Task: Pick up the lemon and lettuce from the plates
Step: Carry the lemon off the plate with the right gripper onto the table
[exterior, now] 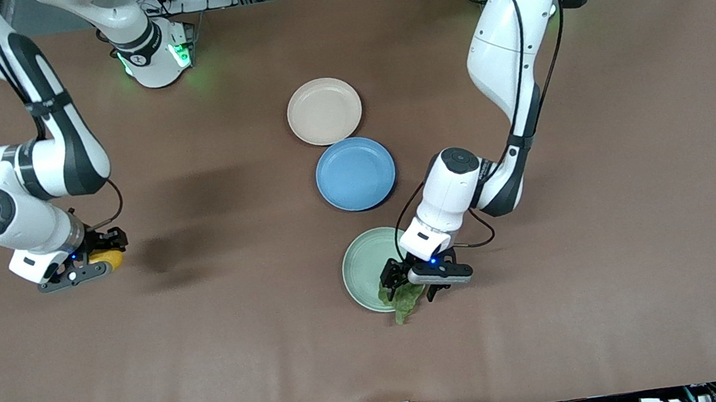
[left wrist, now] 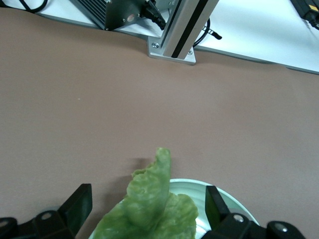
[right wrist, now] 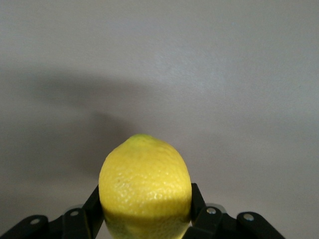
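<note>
Lemon (right wrist: 145,186) sits clamped between the fingers of the right claw (exterior: 91,262), held in the air over bare worktop (exterior: 247,354) toward the right arm's end, well apart from the plates. Left claw (exterior: 414,282) is low over the mint plate (exterior: 365,264), at the rim nearer the front camera, its fingers spread wide on either side of the lettuce (left wrist: 149,206). That leaf lies partly on the plate and partly over its edge onto the worktop. Farther from the camera sit a blue plate (exterior: 355,174), then the cream plate (exterior: 324,110), both bare
</note>
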Robot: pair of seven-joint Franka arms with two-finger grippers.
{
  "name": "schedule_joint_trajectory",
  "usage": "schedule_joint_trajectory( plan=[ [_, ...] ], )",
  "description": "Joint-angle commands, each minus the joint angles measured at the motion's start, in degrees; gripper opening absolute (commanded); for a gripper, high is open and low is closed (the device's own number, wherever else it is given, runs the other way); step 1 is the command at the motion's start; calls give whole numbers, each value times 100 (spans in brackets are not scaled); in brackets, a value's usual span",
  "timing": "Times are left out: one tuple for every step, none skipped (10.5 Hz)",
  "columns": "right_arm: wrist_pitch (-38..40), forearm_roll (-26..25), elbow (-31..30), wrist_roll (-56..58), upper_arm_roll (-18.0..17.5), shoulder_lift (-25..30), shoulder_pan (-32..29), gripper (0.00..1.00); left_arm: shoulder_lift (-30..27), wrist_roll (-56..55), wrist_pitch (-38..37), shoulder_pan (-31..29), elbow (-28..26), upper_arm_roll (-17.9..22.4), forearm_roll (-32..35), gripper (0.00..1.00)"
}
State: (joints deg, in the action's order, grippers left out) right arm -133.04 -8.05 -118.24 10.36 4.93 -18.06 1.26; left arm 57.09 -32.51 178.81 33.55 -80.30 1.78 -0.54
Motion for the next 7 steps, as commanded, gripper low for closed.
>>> schedule_joint_trajectory(
  plan=[
    [-361, 207, 108, 160, -36, -477, -240, 7, 250, 34, 259, 64, 208, 50, -69, 100],
    [-606, 207, 90, 160, -36, -636, -249, 7, 258, 34, 251, 73, 208, 50, -69, 100],
    [-774, 207, 73, 151, -27, -751, -249, 10, 276, 25, 251, 81, 208, 50, -69, 100],
    [-784, 207, 73, 151, -36, -795, -249, 16, 285, 25, 251, 99, 208, 50, -69, 100],
    [-811, 233, 99, 64, -36, -874, -293, 77, 285, 16, 251, 125, 208, 42, -69, 100],
    [-811, 477, 108, 28, -36, -892, -310, 100, 285, -1, 251, 117, 208, 42, -78, 100],
    [-793, 845, 108, 80, -27, -858, -293, 100, 276, -36, 259, 117, 208, 24, -95, 65]
  ],
)
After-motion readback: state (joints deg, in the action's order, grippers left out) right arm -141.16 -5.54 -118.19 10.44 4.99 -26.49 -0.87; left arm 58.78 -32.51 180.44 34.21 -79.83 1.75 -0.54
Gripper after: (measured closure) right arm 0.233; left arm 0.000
